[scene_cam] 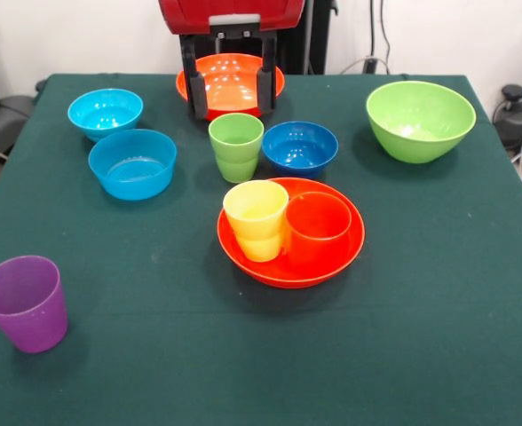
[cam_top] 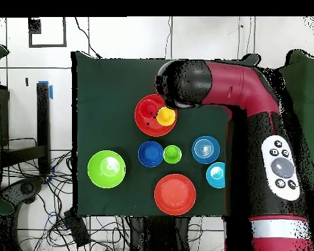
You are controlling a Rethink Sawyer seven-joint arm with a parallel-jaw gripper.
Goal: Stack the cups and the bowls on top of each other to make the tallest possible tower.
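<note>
Gripper (scene_cam: 230, 89) has its two fingers spread wide, empty, high above the table near the orange bowl with the cups. The far orange bowl's well away from it, toward the back of the table. Just in front sit the green cup (scene_cam: 236, 146) and blue bowl (scene_cam: 300, 146); beyond them the near orange bowl (scene_cam: 332, 257) holds the yellow cup (scene_cam: 256, 219) and orange cup (scene_cam: 318, 226).

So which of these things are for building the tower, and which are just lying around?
For the tower:
- purple cup
- green cup
- yellow cup and orange cup, both standing in an orange bowl
- second orange bowl
- lime green bowl
- dark blue bowl
- two light blue bowls

Just lying about:
- cables beside the table
</note>
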